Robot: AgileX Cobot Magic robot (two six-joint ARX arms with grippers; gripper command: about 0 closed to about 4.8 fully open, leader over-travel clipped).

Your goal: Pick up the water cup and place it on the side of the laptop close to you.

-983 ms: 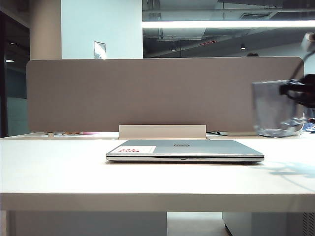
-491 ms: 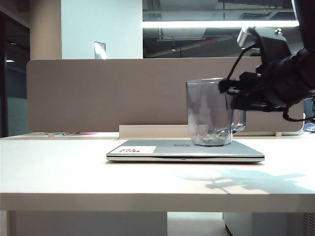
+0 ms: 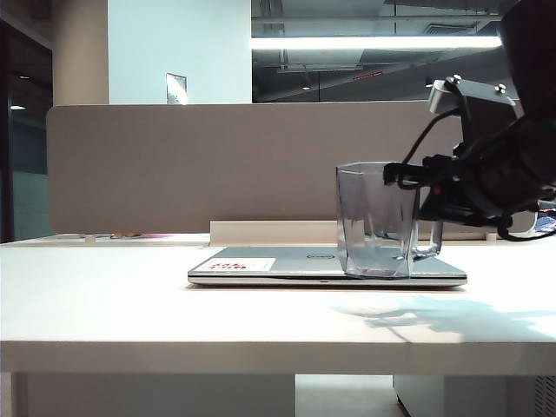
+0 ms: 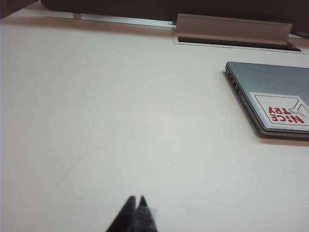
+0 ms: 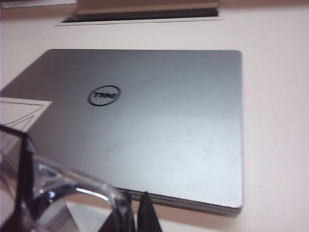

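Water cup (image 3: 375,221) is picked up already; that part's done. What's left, judging by how things sit: lower it onto the table on the near side of the laptop (image 3: 327,266) & let go.

Exterior view: right gripper (image 3: 415,178) comes in from the right, clamped on the cup's handle, handle pointing toward the arm. Cup hangs upright, its base level w/ the laptop's near edge as seen from here; can't tell whether it's over the lid or in front of it, or touching anything yet. Its shadow falls on the white table (image 3: 130,304) in front of the laptop, right of centre. Cup is see-through & looks empty, no liquid line visible. Laptop closed, flat, sticker on the lid's left part. Left arm not in this view.

Left wrist view: left gripper (image 4: 136,205) has its 2 tips pressed together, holding nothing, hanging above bare table well away from the laptop's sticker corner (image 4: 282,108).

Right wrist view: right gripper's tips (image 5: 137,205) look pinched on the cup's clear handle. Lid w/ round logo (image 5: 104,95) fills the frame beyond the cup, so the cup seems near the laptop's front edge. Nothing seen inside the cup.
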